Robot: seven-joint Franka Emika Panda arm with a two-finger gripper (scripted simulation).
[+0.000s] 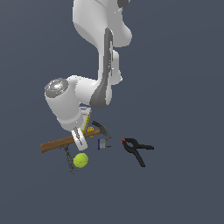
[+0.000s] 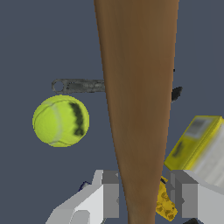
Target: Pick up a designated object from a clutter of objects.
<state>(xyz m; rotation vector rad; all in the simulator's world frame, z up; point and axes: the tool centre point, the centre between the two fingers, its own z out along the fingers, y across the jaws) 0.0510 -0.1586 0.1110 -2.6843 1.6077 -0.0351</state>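
In the lower left of the exterior view lies the hammer, long brown wooden handle, dark grey head. The gripper straddles that handle, a finger on each side, the right-hand pad clear of the wood; contact on the left unclear. Tennis ball sits just below the handle.

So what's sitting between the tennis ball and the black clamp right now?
In the exterior view, a small blue-grey piece lies between the tennis ball and the black clamp, nearer the ball; otherwise that stretch is bare.

Flat, even simulator lighting; no cast shadows on dark grey ground. Soft sheen on white arm. Low-resolution renders, jagged edges; wrist view close-up slightly soft.
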